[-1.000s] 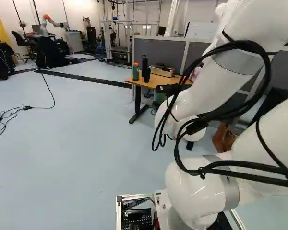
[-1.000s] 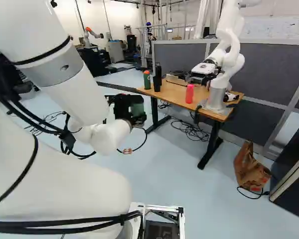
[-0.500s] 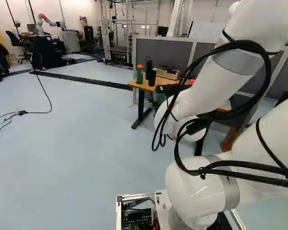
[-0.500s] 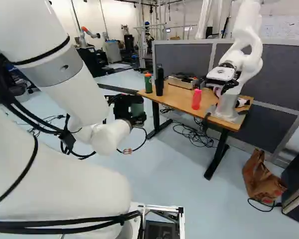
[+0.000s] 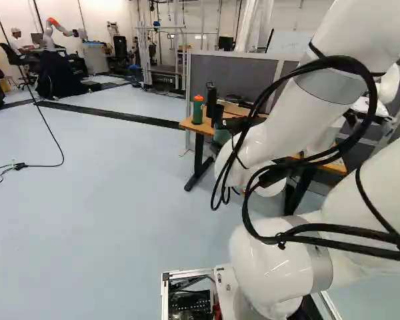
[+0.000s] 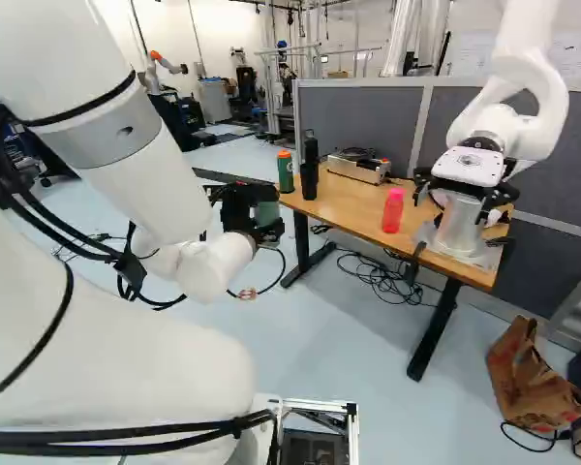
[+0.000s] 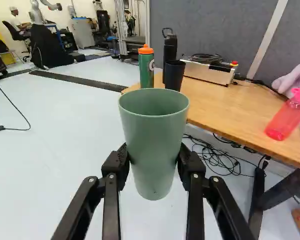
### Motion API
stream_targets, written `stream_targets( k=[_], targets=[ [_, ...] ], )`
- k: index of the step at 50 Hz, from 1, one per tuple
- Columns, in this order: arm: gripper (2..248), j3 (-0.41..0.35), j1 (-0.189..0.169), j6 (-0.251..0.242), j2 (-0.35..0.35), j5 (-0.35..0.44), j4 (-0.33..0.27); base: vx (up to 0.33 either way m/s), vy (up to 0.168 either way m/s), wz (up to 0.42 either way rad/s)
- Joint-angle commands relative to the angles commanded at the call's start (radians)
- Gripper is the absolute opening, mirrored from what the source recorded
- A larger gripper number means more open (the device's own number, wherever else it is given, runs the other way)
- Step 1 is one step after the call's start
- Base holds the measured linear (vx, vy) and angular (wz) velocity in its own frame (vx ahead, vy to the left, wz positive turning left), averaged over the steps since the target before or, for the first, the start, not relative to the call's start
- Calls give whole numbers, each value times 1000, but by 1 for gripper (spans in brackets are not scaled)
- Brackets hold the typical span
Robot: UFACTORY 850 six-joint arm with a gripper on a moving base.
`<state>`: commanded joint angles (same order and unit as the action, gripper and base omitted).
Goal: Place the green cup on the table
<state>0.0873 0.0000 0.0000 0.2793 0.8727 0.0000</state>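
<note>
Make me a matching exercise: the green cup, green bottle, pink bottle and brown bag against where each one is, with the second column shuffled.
1. green cup
2. green bottle
3. pink bottle
4. brown bag

A. on the table, nearest another robot
B. on the floor
C. held in the end effector
D. on the table, beside two black vessels

Pairs: 1-C, 2-D, 3-A, 4-B

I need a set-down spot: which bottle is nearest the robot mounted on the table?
The pink bottle, beside another robot; the green bottle and the black bottle stand by the black cup at the opposite end of the table.
</note>
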Motion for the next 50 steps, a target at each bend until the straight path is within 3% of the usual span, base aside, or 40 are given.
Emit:
stream_targets(
  k=[11, 28, 50],
  targets=[
    [118, 29, 0, 0, -34, 0, 0, 214, 10, 30],
    [118, 94, -2, 0, -108, 1, 4, 7, -2, -7],
    [118, 212, -7, 0, -233, 40, 85, 0, 0, 0]
  ],
)
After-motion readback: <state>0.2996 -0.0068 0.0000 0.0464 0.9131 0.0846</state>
